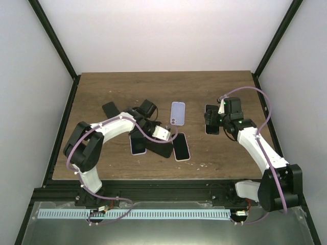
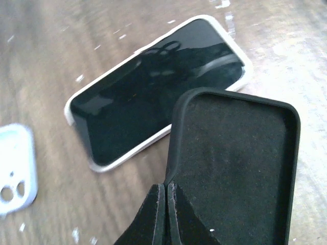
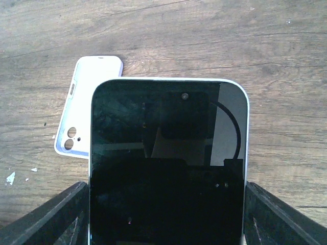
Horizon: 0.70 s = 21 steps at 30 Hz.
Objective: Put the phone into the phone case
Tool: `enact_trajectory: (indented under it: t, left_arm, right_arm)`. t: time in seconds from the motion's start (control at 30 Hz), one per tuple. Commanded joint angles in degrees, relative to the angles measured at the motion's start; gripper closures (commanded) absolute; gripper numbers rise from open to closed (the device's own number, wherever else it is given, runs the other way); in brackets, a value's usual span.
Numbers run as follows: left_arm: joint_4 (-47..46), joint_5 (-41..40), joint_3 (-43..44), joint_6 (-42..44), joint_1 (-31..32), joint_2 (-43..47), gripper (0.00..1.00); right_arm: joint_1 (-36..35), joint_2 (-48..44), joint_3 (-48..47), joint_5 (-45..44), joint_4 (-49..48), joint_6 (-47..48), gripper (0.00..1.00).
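Note:
My right gripper (image 1: 212,122) (image 3: 168,206) is shut on a dark-screened phone (image 3: 168,163) with a pale rim, gripping its two long edges above the table; the same phone (image 1: 212,118) shows in the top view. My left gripper (image 1: 163,142) (image 2: 167,186) is shut on the side rim of a black phone case (image 2: 235,163) (image 1: 159,148), whose open, felt-lined inside faces the camera. A lilac phone case (image 1: 177,113) (image 3: 84,102) lies open side up on the wood between the two arms.
Two more phones lie screen-up beside the black case: one (image 1: 138,144) to its left, one (image 1: 181,146) (image 2: 158,92) to its right. One more black case lies behind the left arm. Black frame posts (image 1: 265,56) bound the table.

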<state>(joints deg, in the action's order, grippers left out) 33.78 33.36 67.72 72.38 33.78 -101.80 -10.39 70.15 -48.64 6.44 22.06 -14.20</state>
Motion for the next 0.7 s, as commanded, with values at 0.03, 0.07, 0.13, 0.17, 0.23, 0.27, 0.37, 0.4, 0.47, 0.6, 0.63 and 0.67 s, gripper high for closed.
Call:
enact_trajectory:
  t: [0.03, 0.07, 0.13, 0.17, 0.23, 0.27, 0.37, 0.4, 0.47, 0.6, 0.63, 0.67]
  left_arm:
    - [3.98, 2.48, -1.09, 14.54, 4.69, 1.95, 0.91]
    - [1.49, 1.96, -2.54, 13.63, 5.28, 2.89, 0.85]
    - [-6.38, 2.91, -6.34, 8.92, 5.43, 6.28, 0.70]
    - [-10.79, 3.03, -8.59, 5.23, 5.37, 8.31, 0.65]
    - [-18.82, 2.91, -12.67, -1.11, 5.19, 12.26, 0.58]
    - [-20.95, 2.59, -13.88, -3.88, 5.12, 13.86, 0.50]
    - [-29.06, 2.08, -17.94, -18.27, 4.53, 19.22, 0.05]
    - [-32.28, 2.88, -20.46, -23.54, 3.68, 22.11, 0.01]
    - [-41.01, 1.68, -24.75, -37.08, 1.79, 26.69, 0.00]
    - [-47.94, -8.77, -28.22, -61.20, -1.44, 34.89, 0.00]
    - [-46.07, -12.95, -27.28, -66.66, -2.07, 36.34, 0.00]
    - [-40.85, -17.88, -25.31, -72.05, -2.80, 37.20, 0.00]
  right_arm:
    - [-0.59, -1.64, -0.77, 1.07, -0.92, -0.19, 0.45]
    - [-0.58, -1.70, -0.83, 1.45, -0.70, -0.19, 0.45]
    - [-0.59, -1.83, -0.87, 1.84, -0.50, -0.05, 0.45]
    - [-0.61, -1.97, -0.99, 2.11, -0.44, 0.25, 0.45]
    - [-0.82, -2.51, -0.85, 2.62, -0.90, 0.45, 0.45]
    - [-1.07, -2.79, -0.75, 2.91, -1.03, 0.60, 0.45]
    - [-2.89, -4.06, 0.41, 4.20, -2.72, 1.70, 0.45]
    - [-3.66, -4.40, 0.79, 4.87, -3.50, 2.36, 0.46]
    - [-5.20, -4.65, 1.05, 6.04, -4.89, 3.81, 0.45]
    - [-9.20, -5.53, 1.29, 7.03, -6.45, 7.13, 0.46]
    - [-10.57, -5.68, 1.46, 7.73, -7.08, 7.82, 0.45]
    - [-11.62, -5.79, 1.62, 8.53, -7.59, 8.35, 0.45]
